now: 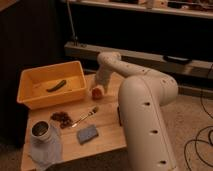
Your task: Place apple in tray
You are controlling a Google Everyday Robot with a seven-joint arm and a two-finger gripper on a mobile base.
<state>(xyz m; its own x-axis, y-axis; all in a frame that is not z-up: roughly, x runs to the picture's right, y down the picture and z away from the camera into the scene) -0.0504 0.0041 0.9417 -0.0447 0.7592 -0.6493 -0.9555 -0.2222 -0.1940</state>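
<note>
Orange-red apple (96,93) at the pincer (98,88), tabletop's (107,131) far edge; grip can't be told. If loose, it may drop short of the tray (49,102).

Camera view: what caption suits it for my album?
Robot's gripper at the apple, beside the yellow tray on a wooden table.

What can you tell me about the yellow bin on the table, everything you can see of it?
The yellow bin is a large rectangular container that looks like plastic, with raised walls and a flared rim. It stands upright and open-topped on the far left part of the wooden table. A dark curved item lies on its floor. The apple is not in it. The apple is just off the bin's right corner, at the gripper, which is beside the bin rather than over it.
</note>
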